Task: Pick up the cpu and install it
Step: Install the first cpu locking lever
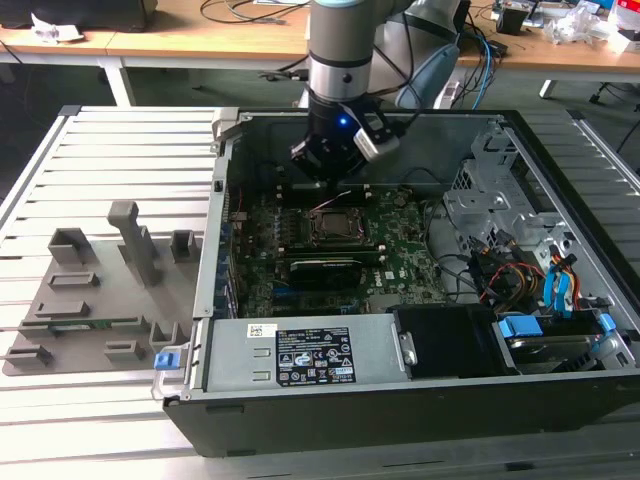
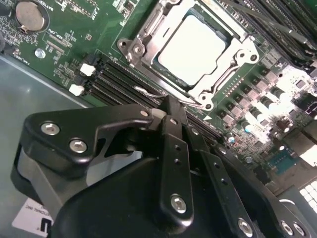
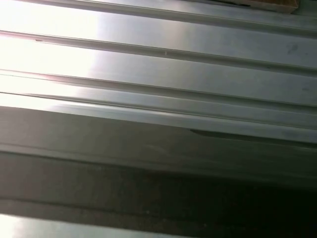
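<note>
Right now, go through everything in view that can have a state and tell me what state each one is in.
cpu: seated in the socket, not held.
socket frame: lies around the cpu's edges; cannot tell whether it is latched.
hand: above the motherboard beside the socket, fingers together, holding nothing.
computer case: side panel off, inside exposed.
grey tray: on the table at the exterior view's left, beside the case.

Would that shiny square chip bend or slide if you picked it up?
Probably neither bends nor rolls: the cpu looks like a flat, stiff metal-topped square. Its smooth pale top might be slippery. It looks thin and small, so likely light, seated in the socket frame.
</note>
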`<action>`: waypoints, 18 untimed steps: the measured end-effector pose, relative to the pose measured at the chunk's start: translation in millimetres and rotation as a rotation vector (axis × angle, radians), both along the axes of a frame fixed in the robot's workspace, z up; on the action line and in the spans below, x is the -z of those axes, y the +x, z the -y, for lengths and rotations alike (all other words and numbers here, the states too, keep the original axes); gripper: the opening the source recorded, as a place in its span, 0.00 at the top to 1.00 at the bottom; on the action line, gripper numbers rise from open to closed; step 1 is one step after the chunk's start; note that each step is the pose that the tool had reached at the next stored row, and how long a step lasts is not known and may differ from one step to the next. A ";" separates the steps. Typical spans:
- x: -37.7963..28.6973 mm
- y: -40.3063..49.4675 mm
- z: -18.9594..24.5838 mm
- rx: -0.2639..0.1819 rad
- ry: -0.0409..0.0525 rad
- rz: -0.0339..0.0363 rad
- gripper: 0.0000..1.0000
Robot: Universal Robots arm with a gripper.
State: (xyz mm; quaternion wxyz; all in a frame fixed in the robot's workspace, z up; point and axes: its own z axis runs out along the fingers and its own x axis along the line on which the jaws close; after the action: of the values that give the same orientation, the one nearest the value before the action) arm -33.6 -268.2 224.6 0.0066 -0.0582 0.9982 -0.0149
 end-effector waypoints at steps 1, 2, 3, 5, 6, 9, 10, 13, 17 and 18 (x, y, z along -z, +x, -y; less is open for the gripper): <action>0.2 0.7 0.0 0.000 0.0000 0.0000 0.89; 0.5 1.6 0.0 0.000 -0.0001 0.0000 0.89; 0.9 2.5 0.0 0.000 -0.0001 0.0000 0.89; 3.0 4.6 0.0 0.000 -0.0003 -0.0002 0.89; 5.0 5.8 0.1 0.000 -0.0002 -0.0002 0.89; 10.6 10.2 0.6 0.000 -0.0002 -0.0003 0.89; 11.6 11.2 0.6 0.000 -0.0002 -0.0003 0.89; 15.5 15.9 0.8 0.000 -0.0003 -0.0004 0.89; 17.7 19.3 1.1 0.000 -0.0002 -0.0004 0.89; 18.2 20.0 1.2 0.000 -0.0002 -0.0004 0.89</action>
State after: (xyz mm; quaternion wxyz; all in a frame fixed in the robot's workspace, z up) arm -13.6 -269.4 206.3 0.0064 -0.0582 0.9982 -0.0150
